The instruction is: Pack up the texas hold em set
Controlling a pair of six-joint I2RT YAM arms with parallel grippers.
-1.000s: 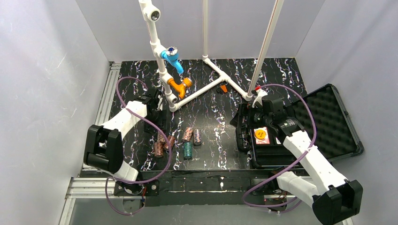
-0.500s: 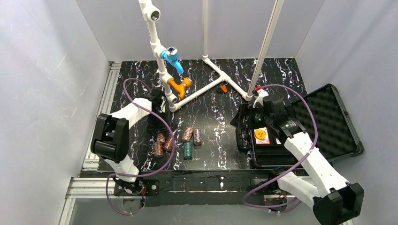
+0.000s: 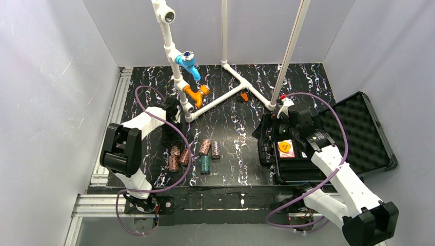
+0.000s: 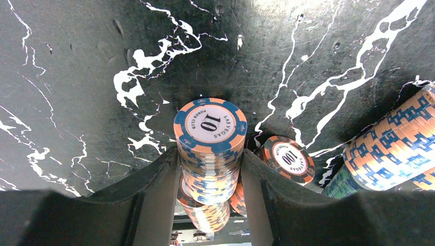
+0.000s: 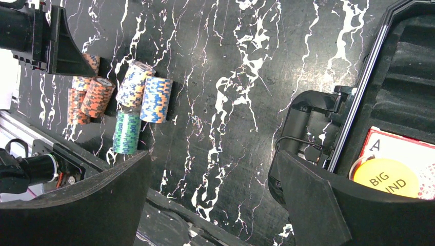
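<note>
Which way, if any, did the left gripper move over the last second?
Yes. The left gripper came down around a chip stack.

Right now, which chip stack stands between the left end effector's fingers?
The orange-and-blue stack topped by a "10" chip; the "100"-topped stack and the teal stack lie outside the left end effector.

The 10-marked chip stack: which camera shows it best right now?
Left wrist: the 10 stack sits centred between the fingers of the left gripper, with its face and edge stripes legible. Top external shows only a tiny stack by that gripper. Right wrist shows a distant one, partly behind it.
</note>
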